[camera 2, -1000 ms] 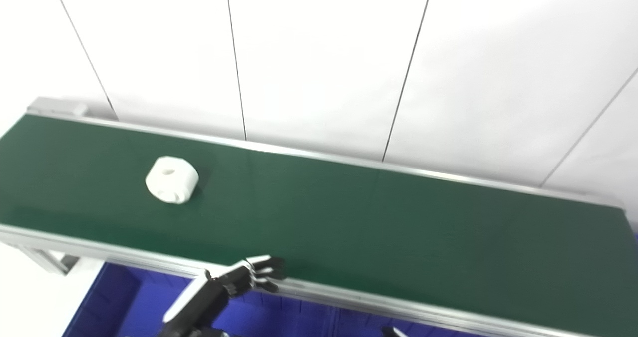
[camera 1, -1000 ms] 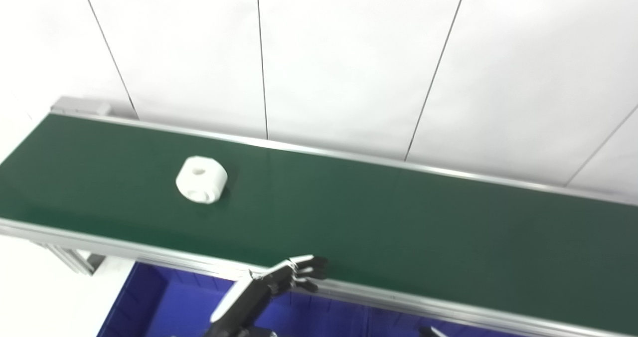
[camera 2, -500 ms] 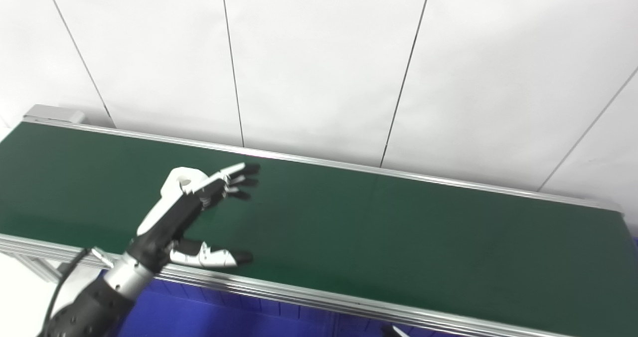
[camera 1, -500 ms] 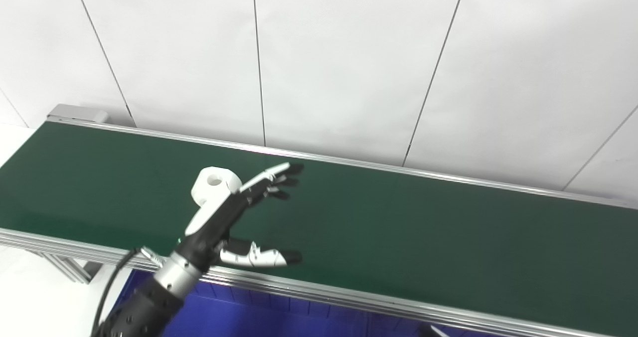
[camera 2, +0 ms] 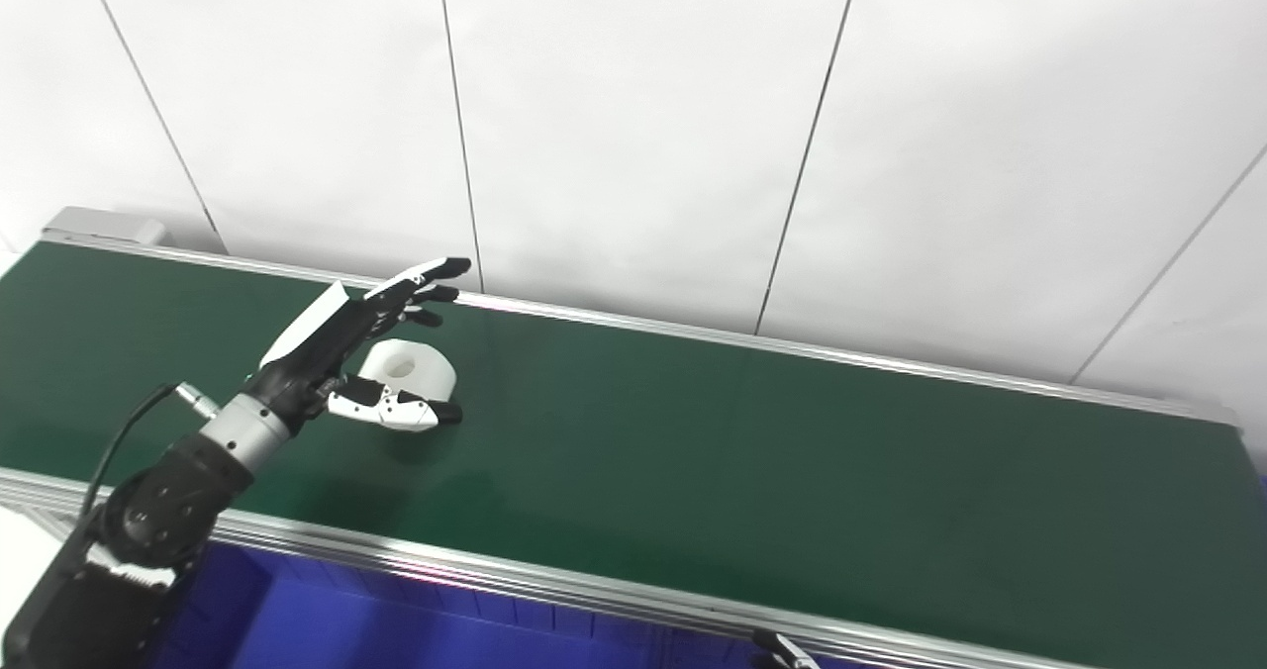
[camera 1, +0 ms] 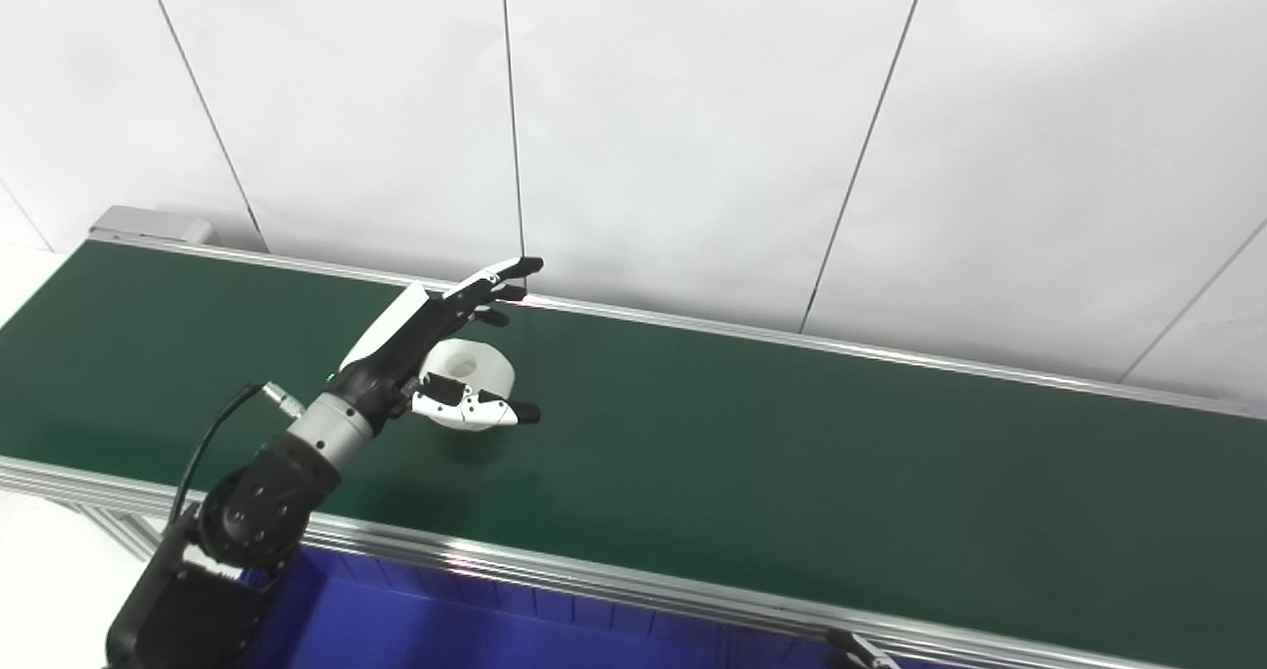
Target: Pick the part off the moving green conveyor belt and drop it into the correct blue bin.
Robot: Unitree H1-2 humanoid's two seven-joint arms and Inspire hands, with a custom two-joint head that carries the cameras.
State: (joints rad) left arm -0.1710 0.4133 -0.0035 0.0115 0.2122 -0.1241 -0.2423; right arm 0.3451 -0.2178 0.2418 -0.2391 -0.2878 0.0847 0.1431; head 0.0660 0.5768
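One white panelled wall (camera 1: 693,105) rises beyond the left hand (camera 1: 426,337), split by dark seams into several panels. One green conveyor belt (camera 1: 792,471) runs beneath that hand, from the left edge across to the right, framed by one silver rail (camera 1: 554,575) on the side nearer the robot and another along the wall side. Below the near rail, under the forearm, one blue bin (camera 1: 416,629) shows its ribbed wall and inner floor; only a strip of it is in view, so any dividing into compartments cannot be made out.

One black and white left hand reaches over the belt, spread wide and holding nothing. Its fingers (camera 2: 416,283) stretch out past the far side of the part, towards the wall rail, while its thumb (camera 2: 396,412) lies along the near side.

One white part (camera 1: 477,370), round with a hole in its top, sits on the belt between fingers and thumb, just beside the palm. Whether the thumb touches it cannot be told.

Of the right hand (camera 1: 859,649), only a small dark tip shows at the bottom edge, well apart from the left hand; its state cannot be told.
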